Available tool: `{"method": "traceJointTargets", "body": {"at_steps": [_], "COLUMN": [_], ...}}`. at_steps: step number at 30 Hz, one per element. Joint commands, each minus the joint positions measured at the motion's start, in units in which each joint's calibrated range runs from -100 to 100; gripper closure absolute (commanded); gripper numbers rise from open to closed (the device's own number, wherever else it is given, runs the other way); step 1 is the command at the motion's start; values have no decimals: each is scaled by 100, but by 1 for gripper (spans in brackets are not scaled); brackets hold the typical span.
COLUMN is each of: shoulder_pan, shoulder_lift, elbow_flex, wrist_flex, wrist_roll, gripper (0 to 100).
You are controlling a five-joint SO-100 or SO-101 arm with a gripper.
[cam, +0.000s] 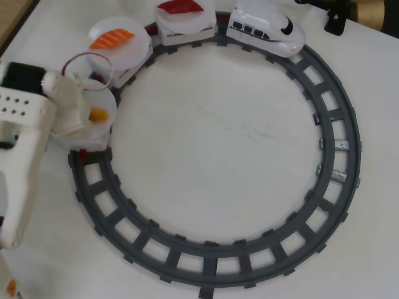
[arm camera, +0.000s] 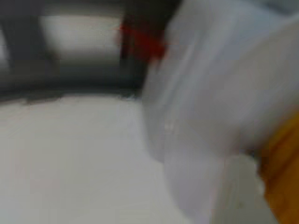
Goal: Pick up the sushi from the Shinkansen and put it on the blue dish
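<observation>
In the overhead view a grey plastic ring of toy track (cam: 215, 265) lies on a white table (cam: 218, 143), and everything else is placed against that ring. On its upper right arc sits the white bullet-train Shinkansen (cam: 267, 26) with dark windows. Behind it, along the top arc, comes a car with a round white plate carrying a dark red diamond-shaped piece (cam: 181, 7), then a car whose plate holds an orange piece with white stripes (cam: 111, 39). The last car's round white plate (cam: 107, 121) rests on the ring's left arc, and on it lies the small yellow-orange sushi (cam: 98, 114) — only partly visible.

The white arm reaches in from outside the ring's left side, and its gripper (cam: 84, 118) sits over that last plate, right against the sushi. Whether the fingers are apart or closed on the piece cannot be told.

The wrist view is heavily blurred — a pale white mass (arm camera: 219, 102), a red smear, and an orange-yellow patch (arm camera: 280, 172) at the lower right edge.
</observation>
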Motion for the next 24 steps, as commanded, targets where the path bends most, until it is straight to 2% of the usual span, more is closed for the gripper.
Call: {"method": "traceJointTargets", "body": {"at_steps": [1, 8, 11, 12, 18, 24], "shoulder_pan": [69, 42, -11, -28, 16, 42], "shoulder_lift": [-531, -1169, -1012, -937, -1053, -721], "elbow_flex": [-104, 121, 310, 319, 13, -925], "wrist_flex": [126, 118, 59, 59, 59, 42], "wrist_roll": [14, 56, 56, 56, 14, 56], "gripper": [77, 79, 96, 98, 82, 80]}}
